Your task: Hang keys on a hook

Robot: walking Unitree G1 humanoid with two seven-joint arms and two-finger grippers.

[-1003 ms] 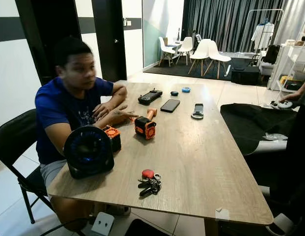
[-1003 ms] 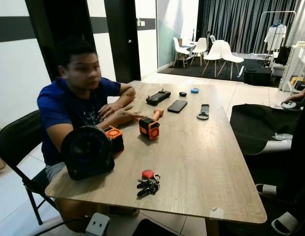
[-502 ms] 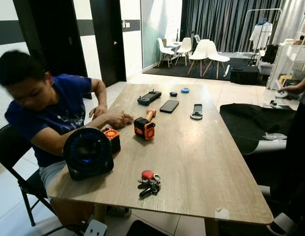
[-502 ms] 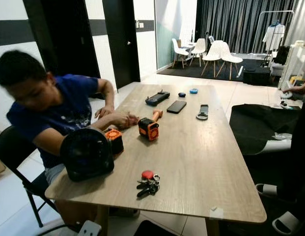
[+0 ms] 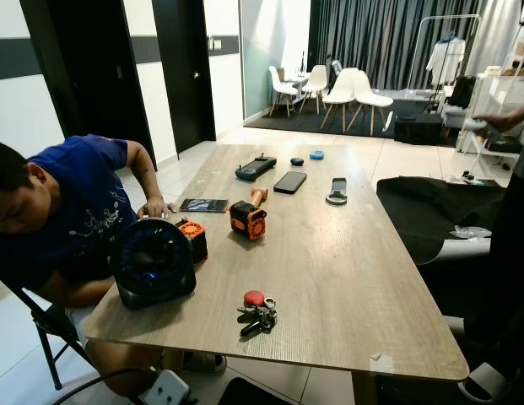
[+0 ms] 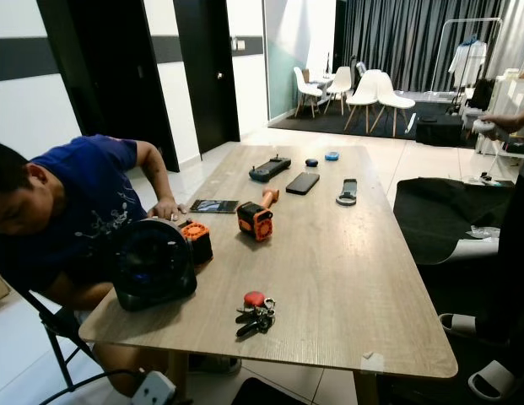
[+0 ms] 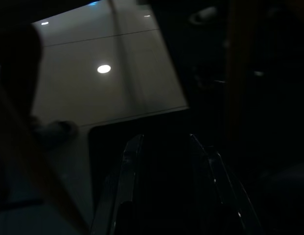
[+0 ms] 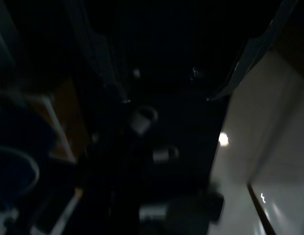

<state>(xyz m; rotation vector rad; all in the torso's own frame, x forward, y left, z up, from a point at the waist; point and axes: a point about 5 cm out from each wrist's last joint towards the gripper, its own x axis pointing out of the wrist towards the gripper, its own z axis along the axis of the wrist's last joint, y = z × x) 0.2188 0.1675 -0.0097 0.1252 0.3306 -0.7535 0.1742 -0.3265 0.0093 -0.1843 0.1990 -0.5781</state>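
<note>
One bunch of keys (image 5: 257, 314) with a red tag lies flat on the wooden table (image 5: 346, 278), close to the table's near edge and a little toward its left end, with bare wood all round it. From my seat, the left eye view also shows a round black fan (image 5: 152, 261) standing at the table's near left corner, well to the left of the keys. Just behind the fan sits a small black and orange box (image 5: 194, 237), and farther in is an orange and black tool (image 5: 249, 218). A person in a blue shirt (image 5: 63, 211) leans low at the table's left side, one hand (image 5: 158, 207) resting on the tabletop beside a dark phone (image 5: 203, 205).

In the right eye view, I see the far half of the table carrying a black handheld controller (image 6: 270, 169), a second phone (image 6: 303, 182), a small dark round thing, a small blue one and a flat black and grey gadget (image 6: 348, 191). White chairs (image 6: 367, 93) stand well beyond the table, before dark curtains.

The left wrist view is very dark. I make out the left gripper (image 7: 166, 186) with its two fingers spread apart and nothing between them, above a pale tiled floor (image 7: 107, 73).

The right wrist view is darker still and blurred. I cannot tell how the right gripper stands.
</note>
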